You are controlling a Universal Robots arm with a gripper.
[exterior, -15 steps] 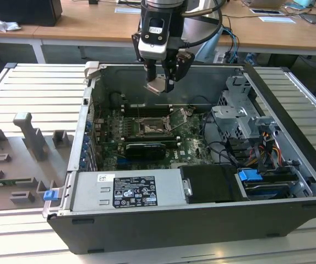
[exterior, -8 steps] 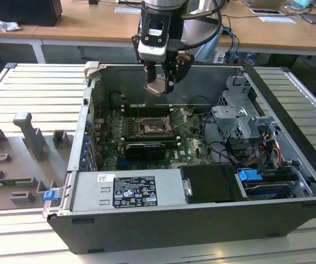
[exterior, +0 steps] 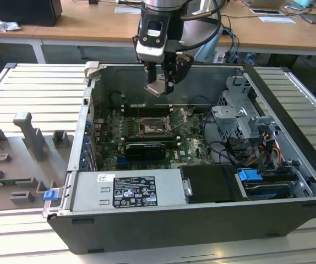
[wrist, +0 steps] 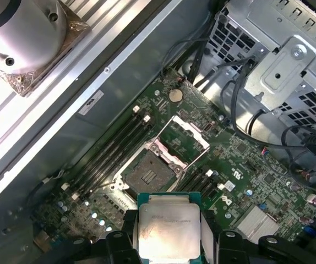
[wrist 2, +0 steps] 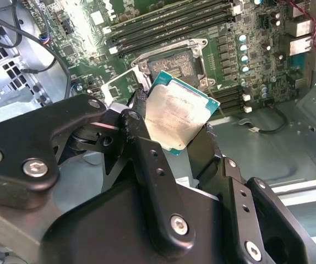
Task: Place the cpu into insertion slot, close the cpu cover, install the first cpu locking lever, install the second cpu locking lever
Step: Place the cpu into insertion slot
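My gripper (exterior: pixel 159 87) hangs above the open computer case, shut on the cpu (exterior: pixel 157 89), a pale silver square chip with a green rim. In both wrist views the cpu (wrist 2: pixel 179 114) (wrist: pixel 168 228) sits clamped by its edges between the two black fingers (wrist 2: pixel 139 137) (wrist: pixel 126 231). The insertion slot (exterior: pixel 149 129) (wrist 2: pixel 172 66) (wrist: pixel 147 175) lies below on the green board, its dark centre bare. The cpu cover (exterior: pixel 181 116) (wrist 2: pixel 116 83) (wrist: pixel 184 135) stands flipped open beside the slot. I can make out one of the locking levers, but I cannot clearly make out the other.
A grey power supply (exterior: pixel 127 190) fills the case's near side. A metal drive cage (exterior: pixel 240 115) with cables stands at the exterior view's right. A long black card (exterior: pixel 144 149) lies just in front of the slot. Memory slots (wrist: pixel 111 151) flank it. Case walls (exterior: pixel 89 110) rise around.
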